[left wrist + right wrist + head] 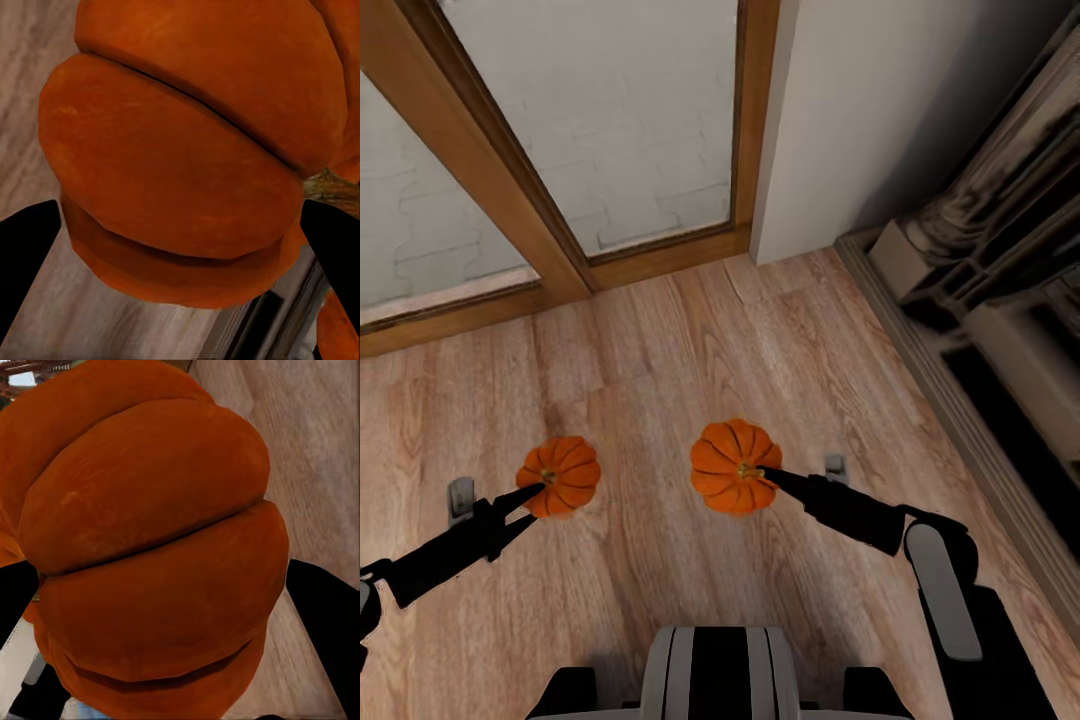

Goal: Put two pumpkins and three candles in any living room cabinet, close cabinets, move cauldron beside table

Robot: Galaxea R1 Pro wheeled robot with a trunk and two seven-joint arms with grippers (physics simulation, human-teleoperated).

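Fingers point(525, 497) around both pumpkins point(560, 474)

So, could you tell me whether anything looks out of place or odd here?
Nothing looks damaged or spilled. Each gripper holds a pumpkin over the wood floor: the left gripper its pumpkin, the right gripper the other pumpkin. Neither looks tilted awkwardly.

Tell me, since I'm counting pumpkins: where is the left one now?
In the head view the left pumpkin is at lower left, in the left pincer, above the wooden floor.
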